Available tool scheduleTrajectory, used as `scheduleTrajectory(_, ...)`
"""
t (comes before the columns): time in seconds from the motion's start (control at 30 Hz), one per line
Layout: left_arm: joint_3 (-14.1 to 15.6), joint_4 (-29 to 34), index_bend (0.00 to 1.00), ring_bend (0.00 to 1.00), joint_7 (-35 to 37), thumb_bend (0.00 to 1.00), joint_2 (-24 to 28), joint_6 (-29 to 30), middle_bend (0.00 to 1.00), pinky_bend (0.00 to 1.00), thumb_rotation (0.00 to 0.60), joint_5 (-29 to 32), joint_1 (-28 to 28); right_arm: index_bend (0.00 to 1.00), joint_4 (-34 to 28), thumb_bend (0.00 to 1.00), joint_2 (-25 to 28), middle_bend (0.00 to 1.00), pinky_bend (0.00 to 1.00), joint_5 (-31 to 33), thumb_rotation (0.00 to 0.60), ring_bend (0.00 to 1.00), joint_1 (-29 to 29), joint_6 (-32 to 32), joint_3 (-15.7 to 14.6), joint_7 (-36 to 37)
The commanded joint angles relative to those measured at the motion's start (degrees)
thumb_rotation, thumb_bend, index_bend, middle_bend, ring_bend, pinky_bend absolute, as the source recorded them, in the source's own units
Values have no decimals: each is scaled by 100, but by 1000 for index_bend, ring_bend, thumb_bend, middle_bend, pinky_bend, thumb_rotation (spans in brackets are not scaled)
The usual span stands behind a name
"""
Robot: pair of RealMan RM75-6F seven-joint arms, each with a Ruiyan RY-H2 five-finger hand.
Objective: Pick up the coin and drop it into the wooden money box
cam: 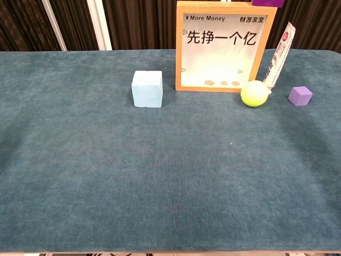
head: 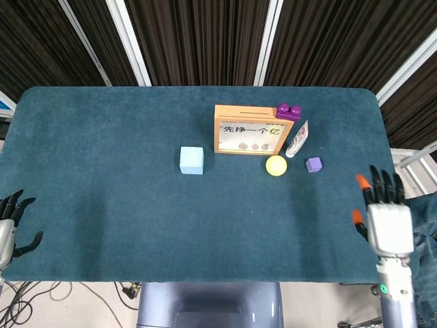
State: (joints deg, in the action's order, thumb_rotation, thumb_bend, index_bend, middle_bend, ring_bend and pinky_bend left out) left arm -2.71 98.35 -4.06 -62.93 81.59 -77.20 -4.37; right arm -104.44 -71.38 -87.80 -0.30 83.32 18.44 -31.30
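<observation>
Three coins (cam: 224, 83) lie in a row behind the window of our money box (head: 248, 128), which stands upright on the blue cloth table (head: 109, 184) toward its far edge, at about one o'clock from the table's middle; we see no coin loose on the cloth in either view. Our right hand (head: 385, 220) hangs past the table's near right corner, at about four o'clock from the box and well apart from it, fingers spread and orange-tipped, holding nothing. Our left hand (head: 8, 227) sits off the near left corner, at about eight o'clock from the middle, dark fingers splayed and bare. A purple brick (head: 287, 111) rests on the box's top right corner. Just beside the box, at its three o'clock, a tube (head: 297, 139) leans against its side. A yellow ball (head: 276, 165) lies at the box's five o'clock, close to its front right corner, and a small purple cube (head: 313, 164) sits at three o'clock from the ball, a little apart. A pale blue block (head: 192, 160) stands at eight o'clock from the box, near it but not touching.
</observation>
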Motion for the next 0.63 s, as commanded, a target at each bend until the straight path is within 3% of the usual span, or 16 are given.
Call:
scheduleTrajectory(0.03, 1, -98, 156, 0, -18, 316, -58, 147, 2, 19, 600, -161, 28, 166, 517, 423, -2, 0, 0, -271, 600, 0, -337, 311, -445, 609)
scheduleTrajectory(0.33, 37, -455, 147, 0, 106, 316, -200, 484, 3, 19, 600, -666, 58, 166, 838, 424, 130, 0, 0, -324, 600, 0, -305, 273, -702, 1149)
scheduleTrajectory(0.63, 55, -567, 147, 0, 203, 316, -197, 501, 2, 18, 600, -737, 68, 166, 786, 424, 239, 0, 0, -353, 600, 0, -205, 113, -887, 1268)
